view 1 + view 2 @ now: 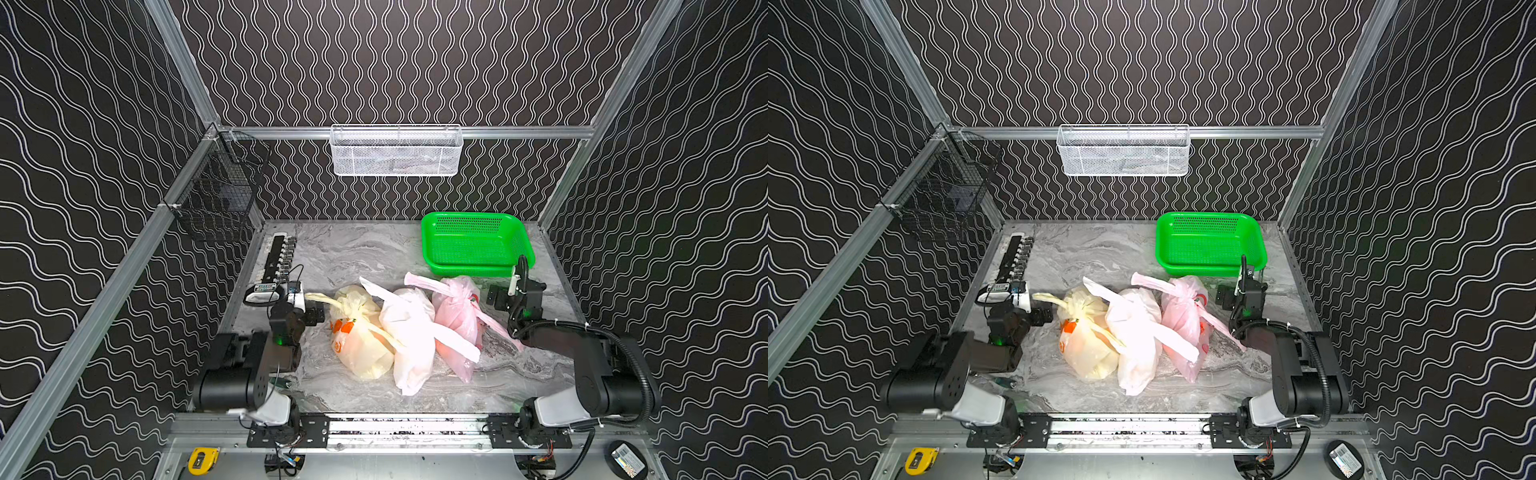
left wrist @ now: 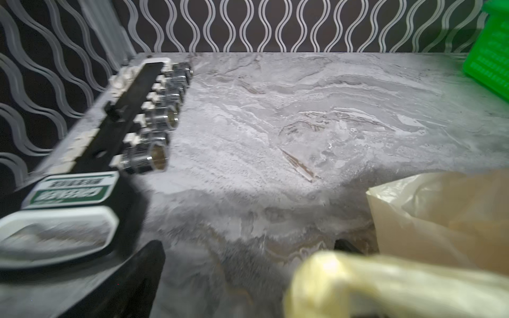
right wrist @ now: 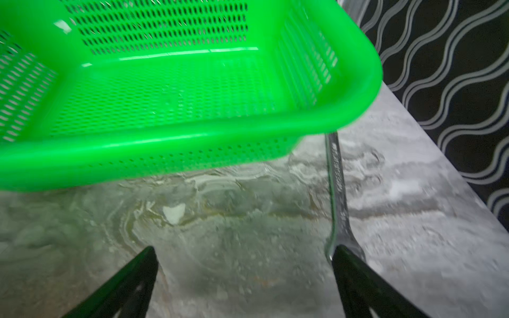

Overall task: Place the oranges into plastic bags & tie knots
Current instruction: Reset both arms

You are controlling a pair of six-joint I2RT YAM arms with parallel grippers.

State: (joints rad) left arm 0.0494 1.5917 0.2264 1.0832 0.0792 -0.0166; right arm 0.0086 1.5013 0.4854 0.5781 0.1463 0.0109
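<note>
**Both top views:** three plastic bags, apparently knotted, are lying in a row before the green basket (image 1: 432, 245). The pink bag (image 1: 457, 316) is nearest it, the white bag (image 1: 409, 332) next, the yellow bag (image 1: 359, 336) farthest. The oranges are sitting hidden inside.

**Left wrist:** the left gripper (image 2: 249, 242) is gaping, unladen, with the yellow handle (image 2: 399, 283) lying right at one jaw.

**Right wrist:** the right gripper (image 3: 243, 247) is gaping, empty, facing the basket.

Bagging is judged complete. Any retreat should be going slowly, sparing that handle.

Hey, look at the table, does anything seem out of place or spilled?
Nothing spilled: the yellow bag, white bag and pink bag lie tied, side by side. Odd for fruit bagging: a socket rail along the edge of the table at the robot's left, and a metal wrench lying beside the green basket.
</note>
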